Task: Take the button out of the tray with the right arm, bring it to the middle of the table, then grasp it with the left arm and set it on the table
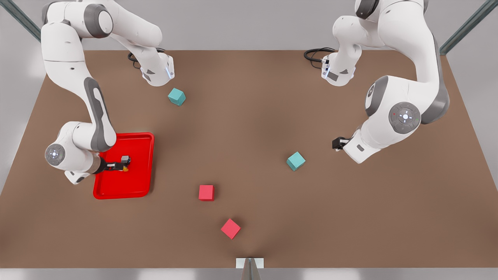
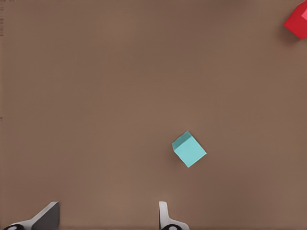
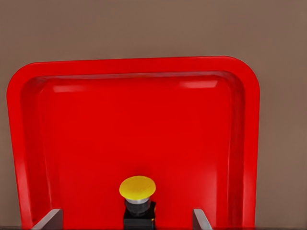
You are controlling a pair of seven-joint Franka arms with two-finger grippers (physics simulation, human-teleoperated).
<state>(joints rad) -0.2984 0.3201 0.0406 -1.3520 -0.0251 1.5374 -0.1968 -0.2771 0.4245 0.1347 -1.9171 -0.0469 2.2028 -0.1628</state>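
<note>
Step in hand, by the look of it: the first one, the pick from the tray, not yet closed. Nearest in the right wrist view, the right pincer (image 3: 127, 221) with fingers (image 3: 48, 219) spread wide, nothing gripped, the button (image 3: 137, 195) lying on its side between them but touching neither, yellow cap pointing sideways, dark body on the floor of the tray (image 3: 249, 143). Same in the front view: right pincer (image 1: 123, 163) low over the tray (image 1: 136, 138) at the front view's left, button (image 1: 125, 168) inside it, toward the middle of the tray floor. Next move, as a judgement: settle a little further so the pads flank the dark body rather than the cap, close squarely, then lift clear of the low rim before heading for the middle of the counter (image 1: 249, 128). Easy to knock aside or pinch off-centre, given so small a thing. Farther out, two red cubes (image 1: 206, 192) and a teal cube (image 1: 295, 161) on the counter, another teal cube (image 1: 176, 96) toward the far edge. Farthest, the left pincer (image 1: 337, 143) waiting at the front view's right, fingers (image 2: 47, 216) apart and empty, above bare counter with a teal cube (image 2: 189, 149) near.
</note>
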